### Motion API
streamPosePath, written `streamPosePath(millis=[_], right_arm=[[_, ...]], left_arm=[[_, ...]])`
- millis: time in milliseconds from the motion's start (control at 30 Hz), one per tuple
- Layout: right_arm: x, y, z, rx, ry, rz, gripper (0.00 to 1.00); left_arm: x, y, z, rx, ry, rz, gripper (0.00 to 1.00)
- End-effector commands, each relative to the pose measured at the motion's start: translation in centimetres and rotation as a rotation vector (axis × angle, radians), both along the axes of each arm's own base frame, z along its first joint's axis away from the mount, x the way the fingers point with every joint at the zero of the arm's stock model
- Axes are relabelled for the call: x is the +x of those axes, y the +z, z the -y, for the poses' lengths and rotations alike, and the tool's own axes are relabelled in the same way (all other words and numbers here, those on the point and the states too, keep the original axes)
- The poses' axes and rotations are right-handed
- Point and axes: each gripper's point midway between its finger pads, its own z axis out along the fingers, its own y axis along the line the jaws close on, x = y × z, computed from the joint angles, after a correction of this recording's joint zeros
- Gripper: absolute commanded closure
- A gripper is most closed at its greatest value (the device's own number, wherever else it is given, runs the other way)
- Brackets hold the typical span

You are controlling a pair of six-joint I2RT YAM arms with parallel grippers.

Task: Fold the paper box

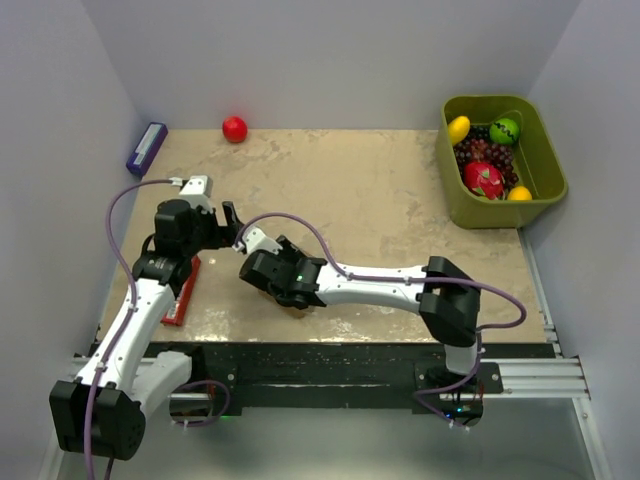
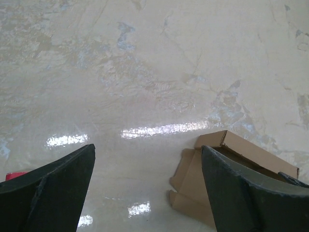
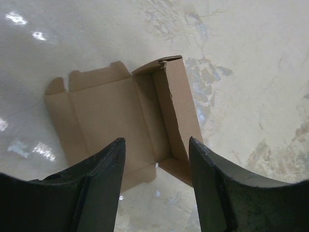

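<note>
Where the olive-green plastic bin [image 1: 548, 165] sits at the upper right of the overhead view, it holds a yellow lemon-shaped fruit [image 1: 459, 128], a round green fruit [image 1: 505, 130], dark grapes [image 1: 480, 151], a red spiky fruit [image 1: 484, 178] and a small orange fruit [image 1: 519, 193]. A red ball [image 1: 234, 128] lies at top centre, a purple-blue rectangular box [image 1: 146, 147] at upper left, and a flat red packet [image 1: 183, 296] at lower left, partly under the left arm. The plain brown cardboard paper box [image 3: 111, 116] lies on the mottled beige table [image 1: 380, 190], hidden overhead by the right gripper and arm; one side wall stands up and the rest lies flat. The left gripper [image 2: 147, 146] gapes wide and empty beside the box. The right gripper [image 3: 157, 140] hovers partly open over the box, gripping nothing.
</note>
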Motion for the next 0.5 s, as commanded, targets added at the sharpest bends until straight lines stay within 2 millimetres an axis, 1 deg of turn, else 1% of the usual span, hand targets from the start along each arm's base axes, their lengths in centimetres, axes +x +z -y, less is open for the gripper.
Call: streamPosePath(millis=[0,33,100,133,200,233,333,400,467], right_arm=[[1.9,2.2,1.0,-0.068,-0.086,0.137,0.43],[2.0,1.6,1.0,-0.093,-0.092,0.147,0.44],[2.5,1.5,1.4,-0.124,-0.111,0.176,0.44],[2.6,0.9,1.4,-0.144,-0.116,0.183,0.46],[2.8,0.7,1.4,-0.167,-0.121,0.198,0.47],[2.9,0.2,1.5,-0.197,-0.115,0.206,0.49],[3.2,-0.3,1.4,-0.231,-0.107,0.220,0.53],[3.3,-1.0,1.3,-0.252,-0.102,0.224,0.54],[3.5,-1.2,1.5,-0.280,-0.108,0.242,0.54]], left_arm=[[0.2,0.4,-0.6,0.032,0.005,0.029,0.06],[0.2,0.4,-0.5,0.031,0.001,0.031,0.06],[0.2,0.4,-0.5,0.030,0.001,0.029,0.06],[0.2,0.2,-0.5,0.031,0.001,0.026,0.07],[0.1,0.2,-0.4,0.027,-0.004,0.026,0.06],[0.1,0.2,-0.4,0.027,-0.004,0.027,0.07],[0.1,0.2,-0.4,0.026,-0.005,0.025,0.07],[0.1,0.2,-0.4,0.026,-0.005,0.024,0.07],[0.1,0.2,-0.4,0.026,-0.005,0.025,0.07]])
